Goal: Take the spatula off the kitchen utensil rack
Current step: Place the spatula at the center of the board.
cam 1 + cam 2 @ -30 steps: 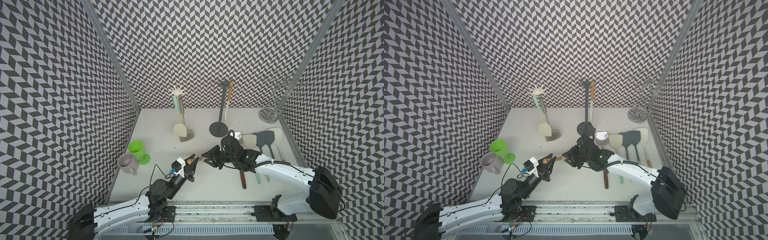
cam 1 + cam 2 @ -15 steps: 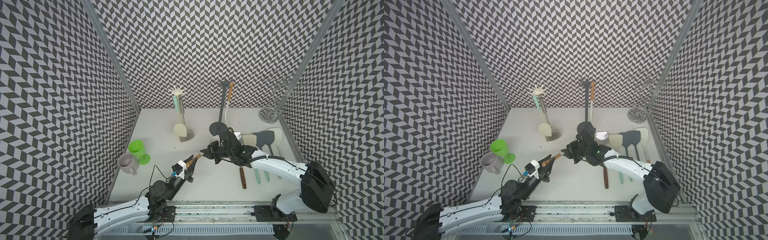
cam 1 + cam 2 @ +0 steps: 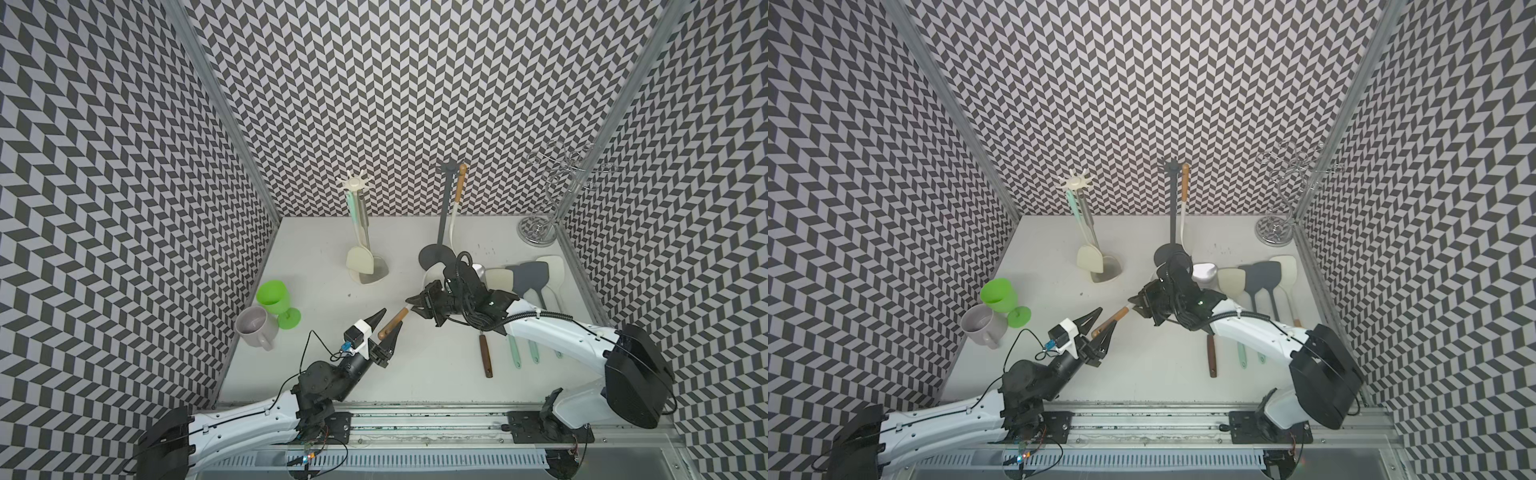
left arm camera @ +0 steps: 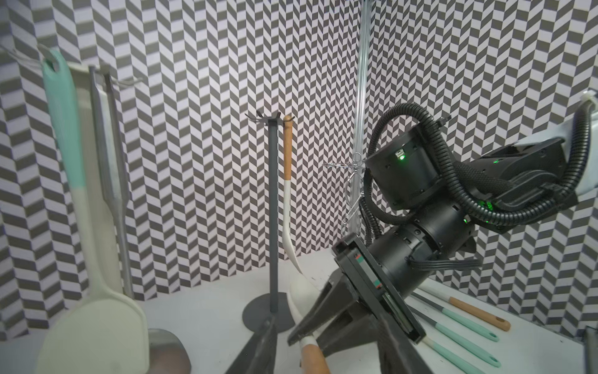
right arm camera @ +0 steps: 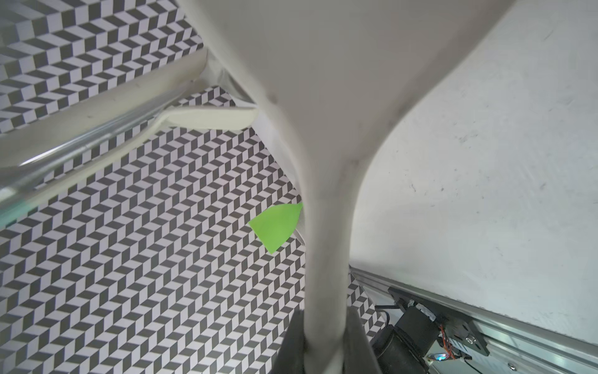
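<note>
Spatula (image 3: 390,327) with a white blade and a brown wooden handle is already off its rack. It hangs in the air over the middle of the white counter (image 3: 316,249), between the two arms, and it touches neither stand. The step in hand, as I judge it, is therefore a passing of the spatula between the arms, after the removal itself. The next move, I think, calls for the left arm to draw back along the line of the handle without knocking it. Then the right arm should lay the spatula down on a free part of the counter.

The right arm (image 3: 552,332) reaches from its base across the counter toward the centre, raised above it and slanting down to its gripper. The left arm (image 3: 249,415) stretches forward and rises to meet it.

Behind them stand the dark grey utensil rack (image 3: 444,216) on a round base, where another wooden-handled tool (image 3: 459,187) hangs, and the white utensil rack (image 3: 355,183). I cannot tell which rack the spatula belongs to.

The right end effector (image 3: 412,308) is closed tightly on the white neck of the spatula, and the right wrist view shows the neck pinched between its fingers. The left end effector (image 3: 1108,316) stands about half open, with one jaw on each side of the handle's end, and it seems not to press on it.
</note>
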